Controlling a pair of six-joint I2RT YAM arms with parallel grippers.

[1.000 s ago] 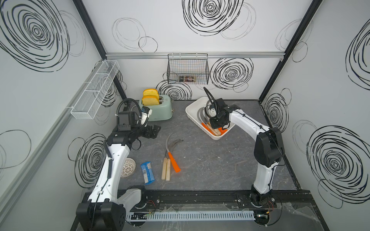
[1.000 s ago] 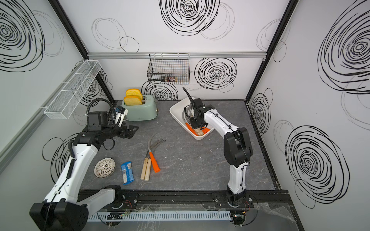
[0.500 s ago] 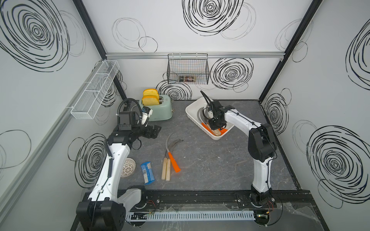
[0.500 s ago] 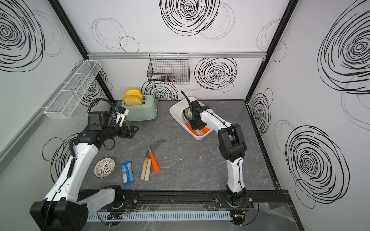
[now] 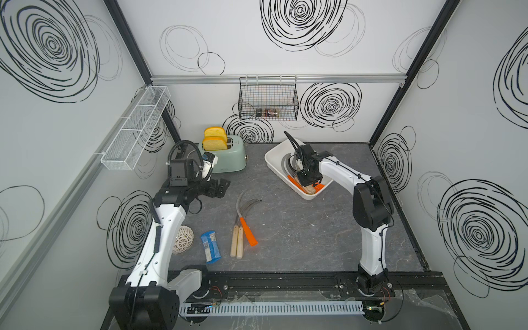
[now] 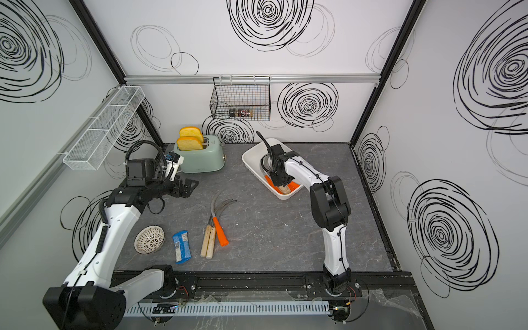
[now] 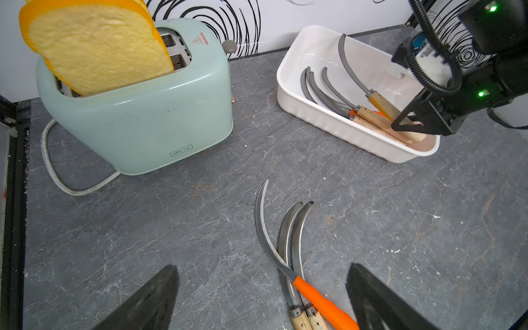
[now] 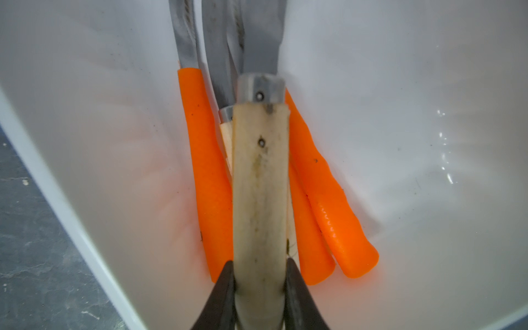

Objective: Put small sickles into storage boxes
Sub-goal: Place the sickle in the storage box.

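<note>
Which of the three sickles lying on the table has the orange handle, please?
The sickle lying on top, its blade crossing the other two; its handle is bright orange, theirs pale wood.

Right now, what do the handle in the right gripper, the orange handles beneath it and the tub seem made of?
In the right gripper, the handle: pale bare wood, matt, stained, with metal pins and collar. The orange handles: likely plastic or rubber, smooth, evenly coloured, faint sheen. The tub: white plastic, glossy; glints show on its wall.
</note>
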